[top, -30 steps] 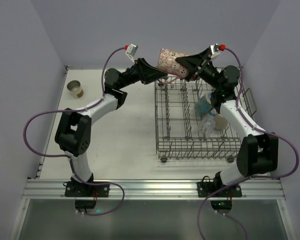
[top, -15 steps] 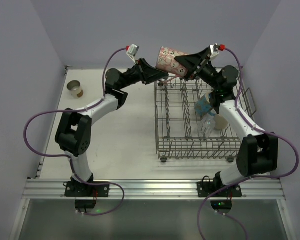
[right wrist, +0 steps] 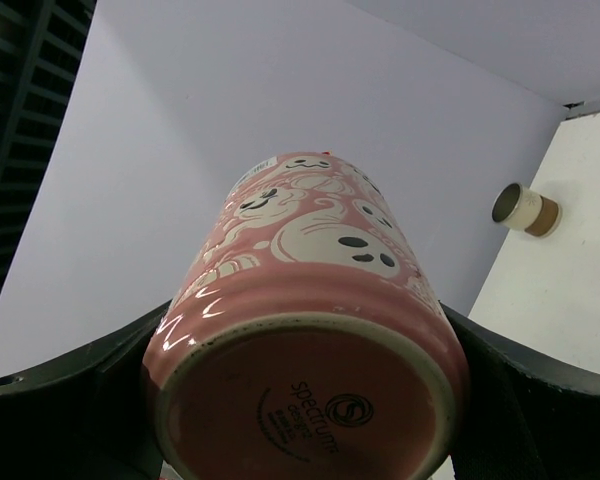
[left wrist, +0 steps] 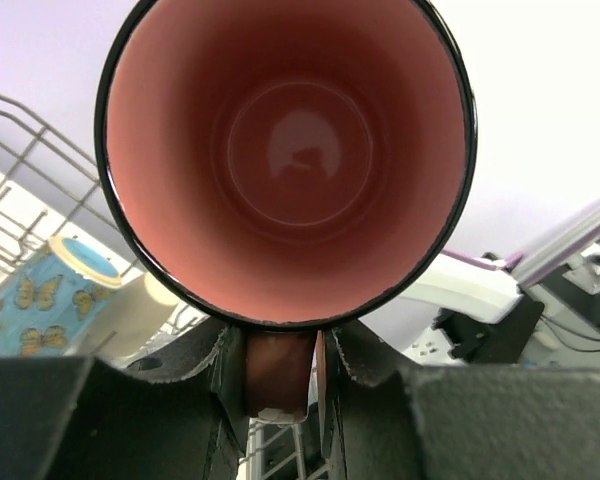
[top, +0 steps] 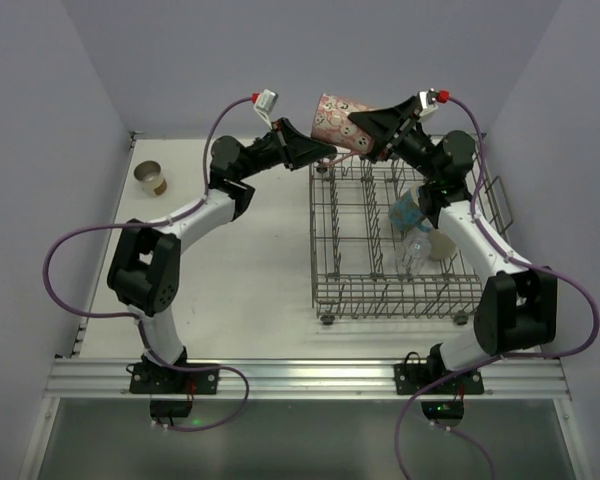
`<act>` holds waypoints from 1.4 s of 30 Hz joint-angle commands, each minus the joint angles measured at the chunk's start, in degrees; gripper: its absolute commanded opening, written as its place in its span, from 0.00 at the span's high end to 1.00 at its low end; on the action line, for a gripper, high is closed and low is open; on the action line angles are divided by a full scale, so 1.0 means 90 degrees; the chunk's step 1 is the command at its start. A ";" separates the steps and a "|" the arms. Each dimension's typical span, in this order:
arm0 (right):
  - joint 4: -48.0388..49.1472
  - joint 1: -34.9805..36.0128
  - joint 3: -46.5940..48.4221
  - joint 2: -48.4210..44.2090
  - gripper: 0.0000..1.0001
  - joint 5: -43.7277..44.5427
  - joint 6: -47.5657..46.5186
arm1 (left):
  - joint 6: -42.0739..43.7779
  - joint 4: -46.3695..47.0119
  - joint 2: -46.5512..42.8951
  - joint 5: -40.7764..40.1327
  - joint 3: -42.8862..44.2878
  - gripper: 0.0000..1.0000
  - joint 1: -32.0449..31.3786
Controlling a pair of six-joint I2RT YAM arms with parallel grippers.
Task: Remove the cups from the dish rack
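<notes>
The pink patterned mug (top: 335, 120) hangs tilted in the air over the far left corner of the dish rack (top: 325, 290). My right gripper (top: 365, 140) is around its body near the base (right wrist: 310, 330), one finger on each side. My left gripper (top: 325, 150) comes from the left, its fingers hugging the mug's handle (left wrist: 278, 370) below the open mouth (left wrist: 285, 150). In the rack lie a blue patterned mug (top: 408, 210), a clear glass tumbler (top: 415, 255) and a plain beige cup (top: 442, 243).
A tan cup with a cream rim (top: 152, 178) stands on the white table at the far left. The rack's upright tines (top: 365, 200) rise right under the mug. Lilac walls close in the back and both sides.
My left gripper's fingers have closed in on the mug's handle. The mug and my right gripper have hardly moved.
</notes>
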 commanded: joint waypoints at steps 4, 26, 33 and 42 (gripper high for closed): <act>-0.0779 0.0159 0.0095 -0.0738 0.01 0.0031 -0.1203 | 0.1389 -0.1260 -0.1059 -0.0542 -0.0104 1.00 -0.0002; 0.2323 0.0110 -0.1545 -0.0622 0.01 0.0119 -0.0297 | -0.1392 0.2049 -0.1333 -0.0894 -0.1042 1.00 0.0720; 0.3106 0.0091 -0.1663 -0.0592 0.01 0.0080 -0.0111 | -0.2027 0.2587 -0.1167 -0.1011 -0.1062 1.00 0.0984; 0.2884 -0.0133 -0.1975 -0.0904 0.01 -0.0066 0.0007 | -0.1534 0.1618 -0.1459 -0.0661 -0.1159 1.00 0.1540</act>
